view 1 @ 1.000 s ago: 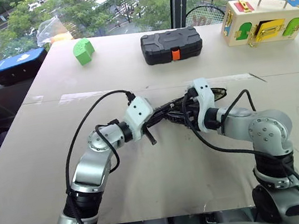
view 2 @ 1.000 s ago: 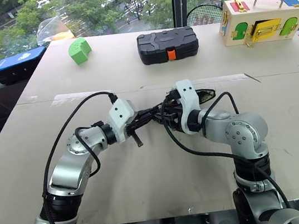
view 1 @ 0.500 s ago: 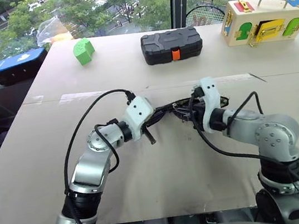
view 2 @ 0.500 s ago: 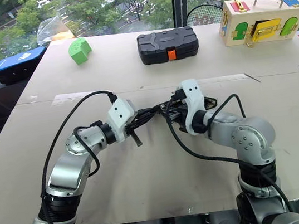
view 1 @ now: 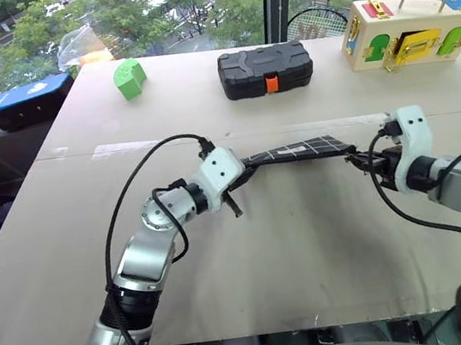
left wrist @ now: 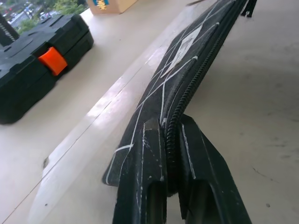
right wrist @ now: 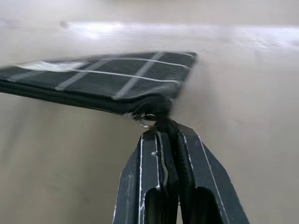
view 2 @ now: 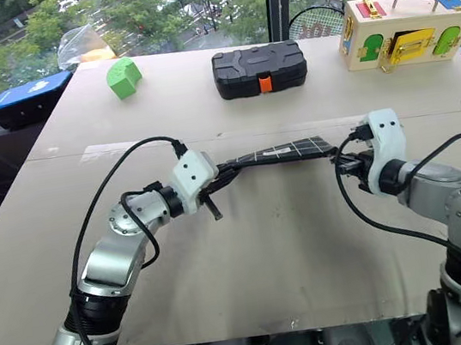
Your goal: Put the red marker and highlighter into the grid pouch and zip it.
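Observation:
The grid pouch (view 1: 297,150), black with white lines, hangs stretched just above the table between my two grippers. My left gripper (left wrist: 169,125) is shut on the pouch's left end, its fingers (left wrist: 149,154) pinching the fabric on either side of the zipper seam. My right gripper (right wrist: 161,130) is shut on the zipper pull (right wrist: 154,119) at the pouch's right corner. The zipper teeth (left wrist: 191,86) lie closed along the edge that shows. In the head views the left gripper (view 1: 246,168) and right gripper (view 1: 358,157) stand far apart. The red marker and the highlighter are hidden.
A black hard case with an orange latch (view 1: 265,69) sits at the back middle, with a green arched block (view 1: 128,77) to its left. At the back right stands a wooden latch box (view 1: 410,29). A blue box (view 1: 26,99) lies off the table's far left corner.
My right gripper closed and swept right, away from the left one, drawing the zipper pull along. The pouch went from bunched and gaping to stretched flat. The left gripper held its place.

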`<state>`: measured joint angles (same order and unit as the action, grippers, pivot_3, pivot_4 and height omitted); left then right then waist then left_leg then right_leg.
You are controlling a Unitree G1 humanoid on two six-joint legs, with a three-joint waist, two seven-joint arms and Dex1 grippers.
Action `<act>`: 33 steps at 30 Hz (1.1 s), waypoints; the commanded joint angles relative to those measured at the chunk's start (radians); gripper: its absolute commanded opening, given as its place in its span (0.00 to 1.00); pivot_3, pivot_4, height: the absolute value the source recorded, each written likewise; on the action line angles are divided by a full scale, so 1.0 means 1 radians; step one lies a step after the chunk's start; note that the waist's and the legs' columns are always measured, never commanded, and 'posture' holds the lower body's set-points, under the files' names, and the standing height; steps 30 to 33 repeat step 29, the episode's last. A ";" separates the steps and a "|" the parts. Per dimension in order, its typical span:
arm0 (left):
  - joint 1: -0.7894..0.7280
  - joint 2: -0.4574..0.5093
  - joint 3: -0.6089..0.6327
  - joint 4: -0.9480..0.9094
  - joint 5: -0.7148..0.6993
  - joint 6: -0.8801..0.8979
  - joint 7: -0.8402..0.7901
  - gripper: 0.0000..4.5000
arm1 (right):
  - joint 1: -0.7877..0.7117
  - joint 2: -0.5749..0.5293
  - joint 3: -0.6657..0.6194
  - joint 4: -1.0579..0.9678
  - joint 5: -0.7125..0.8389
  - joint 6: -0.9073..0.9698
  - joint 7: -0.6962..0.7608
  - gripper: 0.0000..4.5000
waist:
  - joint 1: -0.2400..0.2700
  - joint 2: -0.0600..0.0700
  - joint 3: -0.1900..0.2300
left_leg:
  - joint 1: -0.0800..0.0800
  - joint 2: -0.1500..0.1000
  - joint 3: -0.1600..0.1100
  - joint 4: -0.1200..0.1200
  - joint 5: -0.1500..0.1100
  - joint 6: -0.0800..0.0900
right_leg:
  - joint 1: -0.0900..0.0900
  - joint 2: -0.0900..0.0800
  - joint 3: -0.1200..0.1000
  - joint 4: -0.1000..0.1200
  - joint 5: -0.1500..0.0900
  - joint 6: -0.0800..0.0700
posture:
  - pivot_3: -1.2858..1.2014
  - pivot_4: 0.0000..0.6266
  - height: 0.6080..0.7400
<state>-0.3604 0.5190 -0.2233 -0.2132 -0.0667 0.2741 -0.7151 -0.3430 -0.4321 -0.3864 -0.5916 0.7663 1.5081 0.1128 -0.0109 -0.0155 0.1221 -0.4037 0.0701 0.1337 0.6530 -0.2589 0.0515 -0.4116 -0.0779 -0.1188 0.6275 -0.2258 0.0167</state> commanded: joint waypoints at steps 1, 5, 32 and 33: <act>-0.007 0.034 0.018 0.032 0.085 -0.100 0.041 0.00 | 0.066 -0.040 -0.017 -0.037 -0.048 -0.189 0.071 0.01 | -0.003 0.000 0.000 | 0.000 0.000 0.000 0.000 -0.001 0.001 | 0.000 0.001 0.001 0.000 0.000 0.000 | 0.52 0.24 1.00; -0.017 0.057 -0.053 0.086 0.193 -0.225 0.040 0.00 | 0.177 -0.197 0.155 -0.036 -0.195 -0.423 0.170 0.11 | 0.000 0.001 0.000 | 0.001 0.000 0.001 0.000 -0.002 0.003 | 0.000 0.000 0.001 0.000 0.000 0.000 | 0.52 0.24 1.00; 0.644 0.333 0.603 -0.162 -0.599 0.194 -0.383 0.97 | 1.055 -0.209 -0.412 -0.009 -0.222 -1.359 0.928 1.00 | 0.025 0.005 0.006 | 0.006 0.002 0.000 0.000 -0.006 -0.002 | 0.001 -0.009 0.004 -0.002 -0.008 0.002 | 0.52 0.24 1.00; 0.644 0.333 0.603 -0.162 -0.599 0.194 -0.383 0.97 | 1.055 -0.209 -0.412 -0.009 -0.222 -1.359 0.928 1.00 | 0.025 0.005 0.006 | 0.006 0.002 0.000 0.000 -0.006 -0.002 | 0.001 -0.009 0.004 -0.002 -0.008 0.002 | 0.52 0.24 1.00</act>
